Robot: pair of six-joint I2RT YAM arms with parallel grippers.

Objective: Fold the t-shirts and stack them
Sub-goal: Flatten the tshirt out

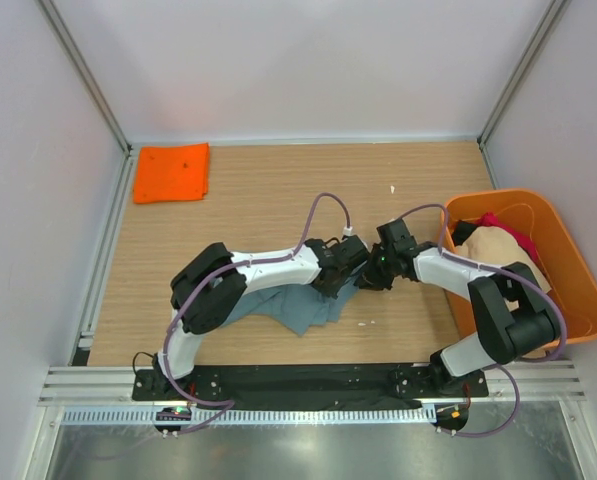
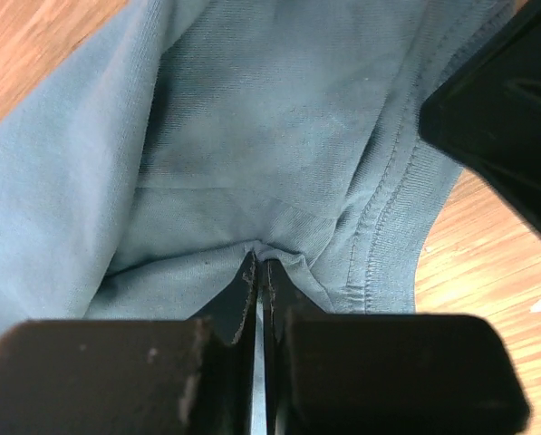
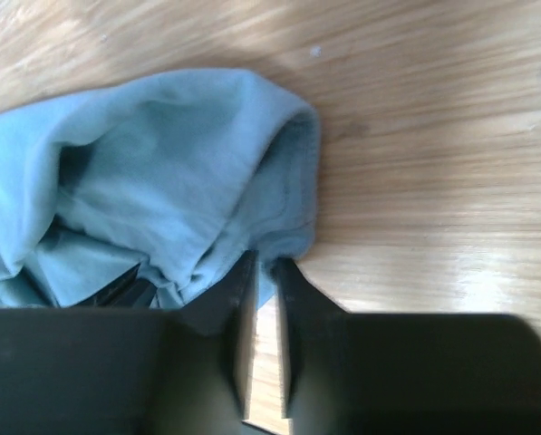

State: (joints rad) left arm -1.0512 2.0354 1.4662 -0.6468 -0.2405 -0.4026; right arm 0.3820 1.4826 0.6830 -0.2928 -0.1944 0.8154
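Left pincer [image 2: 259, 265] is clamping the grey-blue shirt [image 2: 252, 136]; right pincer [image 3: 264, 263] is sitting at its hem, grip unclear, probably for spreading it.

A grey-blue t-shirt [image 1: 298, 310] lies crumpled on the worktop [image 1: 278, 200], near the middle front. An orange t-shirt [image 1: 172, 172] lies folded flat at the far left corner. A beige t-shirt [image 1: 493, 248] and a red t-shirt [image 1: 508, 228] are heaped in the tub [image 1: 498, 194] at right.
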